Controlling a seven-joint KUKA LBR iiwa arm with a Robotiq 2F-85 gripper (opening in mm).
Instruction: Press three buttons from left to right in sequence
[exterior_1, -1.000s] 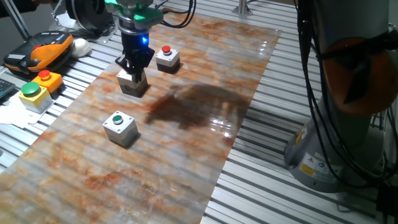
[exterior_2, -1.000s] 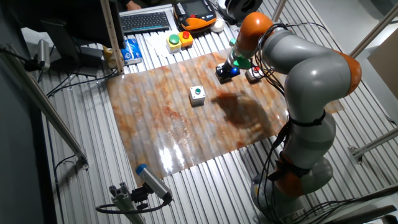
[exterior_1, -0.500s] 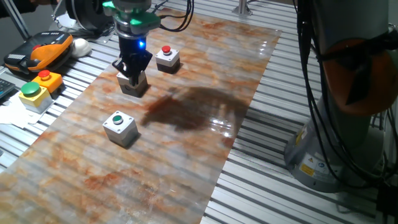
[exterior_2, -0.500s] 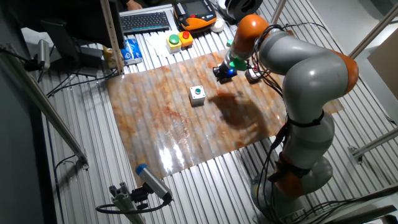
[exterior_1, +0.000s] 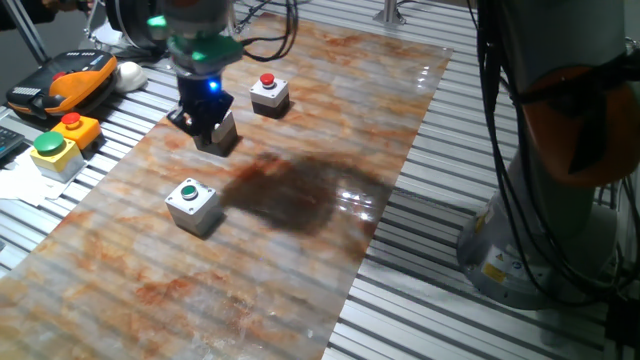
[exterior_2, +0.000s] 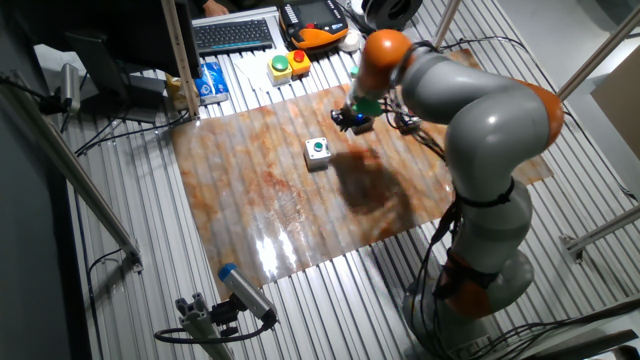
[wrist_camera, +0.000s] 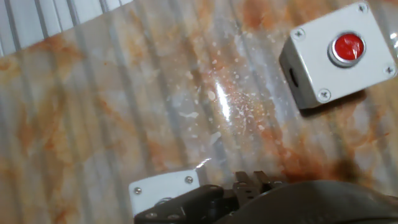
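Hovering over the middle box (exterior_1: 222, 133), the gripper (exterior_1: 203, 122) hides its cap; the fingers are nearly shut. 3 boxes sit on the mat (exterior_1: 300, 230): green-capped box (exterior_1: 193, 203) nearest, red-capped box (exterior_1: 268, 93) farthest.

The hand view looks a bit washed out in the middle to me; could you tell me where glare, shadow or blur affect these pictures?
Hand view: a bright speckled glare patch on the mat; the gripper body at the bottom edge is dark and soft. One fixed view: the arm's broad dark shadow lies on the mat, with glare beside it. The other fixed view: strong reflection near the mat's front edge.
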